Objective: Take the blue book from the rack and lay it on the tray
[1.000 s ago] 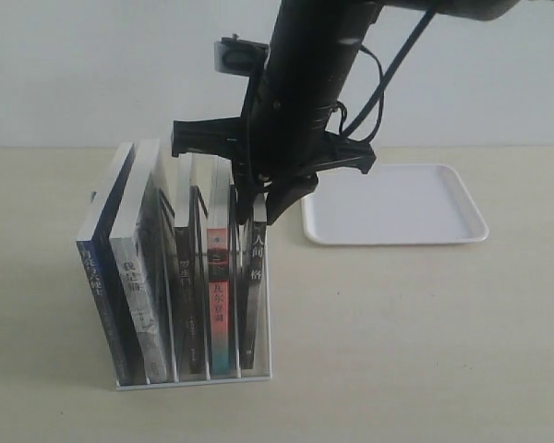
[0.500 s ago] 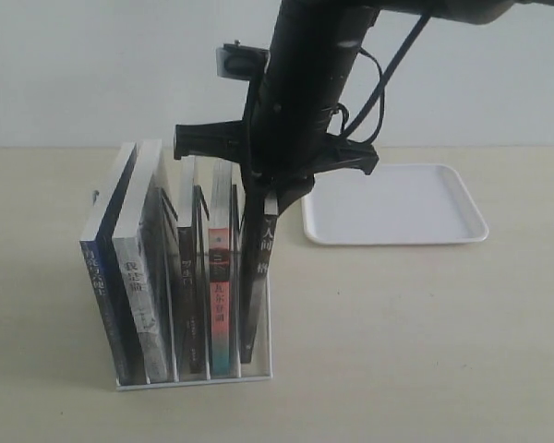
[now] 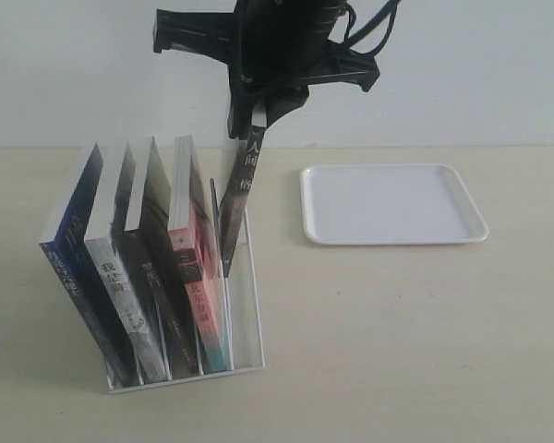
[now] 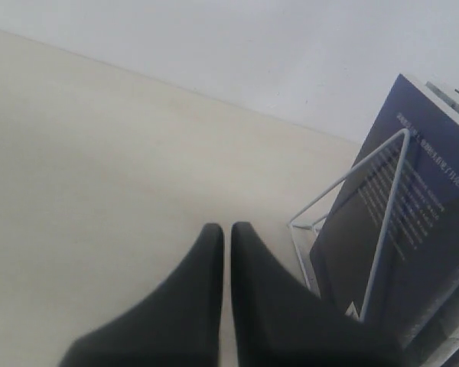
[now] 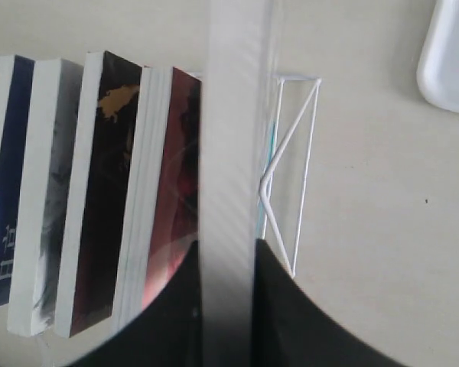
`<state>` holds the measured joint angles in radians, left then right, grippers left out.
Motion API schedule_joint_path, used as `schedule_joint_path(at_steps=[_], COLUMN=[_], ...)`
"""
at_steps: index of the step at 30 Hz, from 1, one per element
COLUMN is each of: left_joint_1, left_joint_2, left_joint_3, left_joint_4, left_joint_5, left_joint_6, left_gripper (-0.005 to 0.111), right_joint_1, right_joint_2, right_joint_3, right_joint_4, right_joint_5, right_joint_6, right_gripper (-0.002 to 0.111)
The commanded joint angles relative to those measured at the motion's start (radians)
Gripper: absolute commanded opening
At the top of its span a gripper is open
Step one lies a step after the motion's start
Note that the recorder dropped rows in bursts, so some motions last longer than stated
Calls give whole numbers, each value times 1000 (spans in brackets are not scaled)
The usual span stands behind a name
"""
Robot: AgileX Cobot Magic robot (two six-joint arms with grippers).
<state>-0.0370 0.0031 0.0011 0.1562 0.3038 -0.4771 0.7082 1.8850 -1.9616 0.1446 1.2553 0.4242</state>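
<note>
Materials first: the rack [image 3: 243, 332] is made of thin white wire loops, triangle-shaped at the ends. It sits on a matte, pale beige worktop [image 3: 397, 332]. The tray [image 3: 392, 203] is smooth white plastic, a rectangle with rounded corners and a low rim. It lies flat off to the right, well apart from the rack, with nothing in it.

The books are all paperbacks with white page edges, and they lean over to the left. The blue book [image 3: 74, 231] is in the leftmost slot, with a glossy navy cover and white characters on the spine. Next to it come a white/grey-spined book [image 3: 120, 286], a dark-spined book [image 3: 162, 295] and a red-spined book [image 3: 198, 286].

The right end effector [image 3: 251, 113] is clamped on the top edge of a black-spined book [image 3: 240, 194] with white characters, so not the blue one. In the right wrist view, its black fingers [image 5: 176, 306] press on both faces of that book. The book hangs tilted, with its top well above the others. Its bottom end is down between the uprights at the right side of the rack.

The left end effector [image 4: 226, 229] has its two smooth black tapered fingers together, with only a sliver between them and nothing held. It's well off to the left of the rack's wire end and the blue book's cover. It touches neither.
</note>
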Motion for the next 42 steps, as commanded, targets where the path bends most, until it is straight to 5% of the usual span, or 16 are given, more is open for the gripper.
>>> schedule_joint_path(at_steps=[1, 42], left_joint_1=[1, 1], left_joint_2=[-3, -3], left_joint_3=[-1, -1], left_joint_4=[0, 0], left_joint_5=[-11, -11], left_joint_6=[1, 1], left_gripper=[4, 4], right_joint_1=[1, 68], right_joint_2=[-18, 76], right_joint_3=[-14, 108], right_joint_4=[22, -75], right_joint_5=[-34, -34], right_joint_6=[-9, 27], right_gripper=[0, 4])
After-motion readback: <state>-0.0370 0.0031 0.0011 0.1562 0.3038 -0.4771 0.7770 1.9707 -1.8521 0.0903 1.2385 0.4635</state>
